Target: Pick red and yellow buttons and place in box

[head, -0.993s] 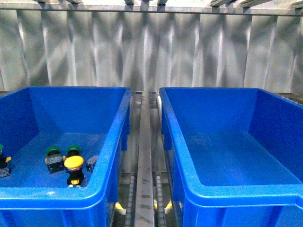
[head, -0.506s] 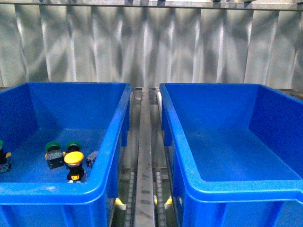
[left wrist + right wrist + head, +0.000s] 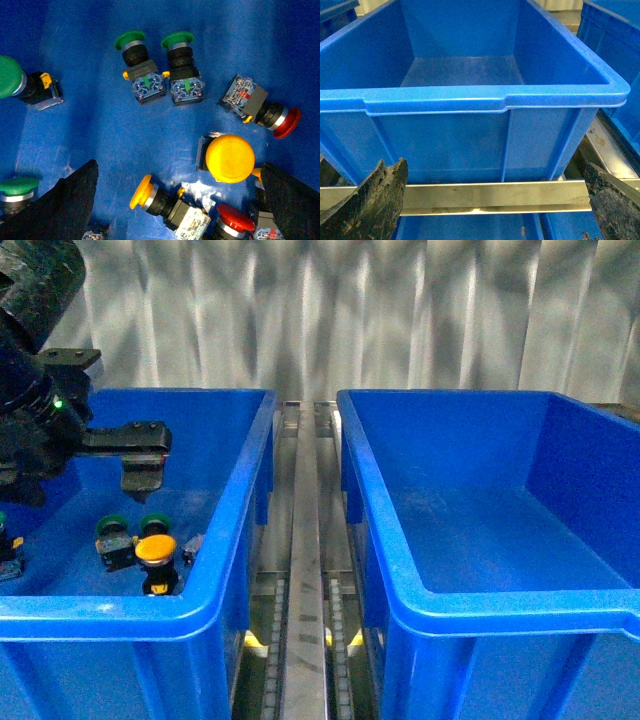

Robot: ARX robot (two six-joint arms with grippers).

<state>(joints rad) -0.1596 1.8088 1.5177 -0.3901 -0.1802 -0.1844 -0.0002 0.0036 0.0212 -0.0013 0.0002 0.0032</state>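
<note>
The left gripper (image 3: 178, 172) hangs inside the straight-rimmed blue crate (image 3: 110, 625), above the buttons scattered on its floor. Its fingers (image 3: 65, 205) are spread wide and hold nothing. The left wrist view shows at least nine buttons: three yellow, two red and four green. The upright yellow button (image 3: 230, 157) stands cap-up. The tipped yellow button (image 3: 142, 192) lies on its side between the fingers, near a red button (image 3: 234, 218) that the picture's edge partly cuts off. The second red button (image 3: 280, 120) lies on its side just beside the upright yellow one. A green button (image 3: 131, 41) and a second green button (image 3: 178, 41) lie side by side. A third green button (image 3: 7, 75) lies well apart from them, and a fourth green button (image 3: 17, 185) is partly hidden behind a finger. In the front view the crate's near wall and the arm hide most of these, leaving only one yellow cap and a few green ones in sight. A metal conveyor rail (image 3: 303, 570) runs between this crate and the stepped-rim blue crate (image 3: 470, 102), with a corrugated metal wall (image 3: 400, 310) behind both. The right gripper (image 3: 494, 167) is open and empty in front of the stepped-rim crate, above a steel bar (image 3: 485, 195). A ribbed blue crate (image 3: 615, 45) stands just beside it.
</note>
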